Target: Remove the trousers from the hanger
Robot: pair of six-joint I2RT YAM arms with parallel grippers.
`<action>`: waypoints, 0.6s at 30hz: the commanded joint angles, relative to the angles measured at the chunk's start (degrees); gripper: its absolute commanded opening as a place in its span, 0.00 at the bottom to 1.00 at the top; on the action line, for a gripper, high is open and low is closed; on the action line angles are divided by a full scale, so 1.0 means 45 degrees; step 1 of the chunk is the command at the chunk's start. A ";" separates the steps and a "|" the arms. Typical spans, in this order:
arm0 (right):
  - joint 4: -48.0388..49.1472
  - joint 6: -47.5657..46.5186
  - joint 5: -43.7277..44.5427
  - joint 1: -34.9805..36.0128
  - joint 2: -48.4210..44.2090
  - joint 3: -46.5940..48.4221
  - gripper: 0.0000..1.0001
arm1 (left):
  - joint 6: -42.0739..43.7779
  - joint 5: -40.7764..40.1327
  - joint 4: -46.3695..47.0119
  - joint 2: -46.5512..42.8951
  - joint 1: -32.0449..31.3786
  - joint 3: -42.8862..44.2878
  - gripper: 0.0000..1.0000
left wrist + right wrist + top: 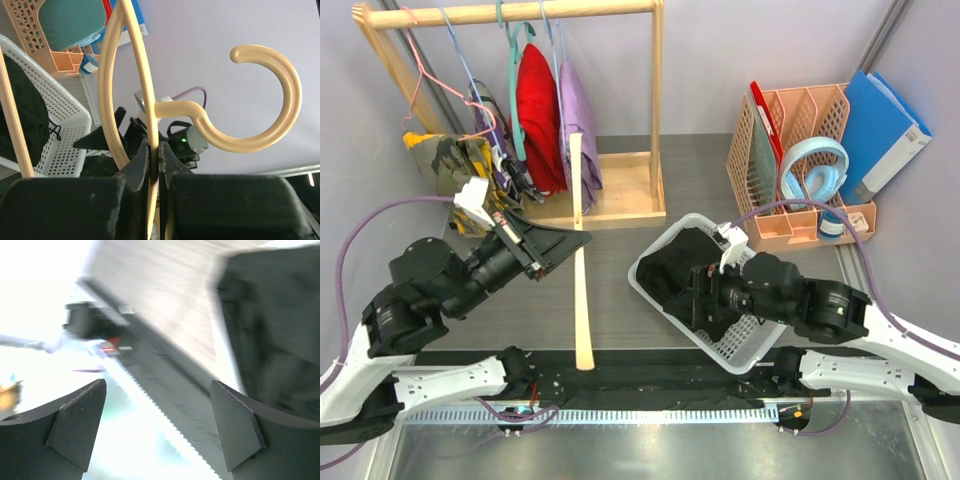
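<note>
The left gripper (155, 165) was clamped tight on the pale cream, wooden-looking coat hanger (581, 300), which it held edge-on over the middle of the grey table (615, 310). The small black fabric trousers (670, 262) lay in the white perforated plastic basket (745, 340) toward the table's near right edge. Over them, the right gripper (157, 425) had its fingers spread wide and held nothing.

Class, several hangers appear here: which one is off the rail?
The thick cream hanger, clamped in the left end effector; the thin wire hangers all hang from the wooden rail.
</note>
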 commanded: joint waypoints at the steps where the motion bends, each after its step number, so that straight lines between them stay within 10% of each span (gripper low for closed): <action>1: 0.2940 0.0634 -0.3132 -0.0017 -0.0500 0.0804 0.89 | 0.0472 -0.0407 0.1742 0.0754 0.0013 -0.0105 0.00; 18: 0.7945 0.1573 -0.5070 0.0432 0.0494 0.0764 0.81 | 0.0903 -0.1973 0.3266 0.2141 0.0013 -0.0359 0.00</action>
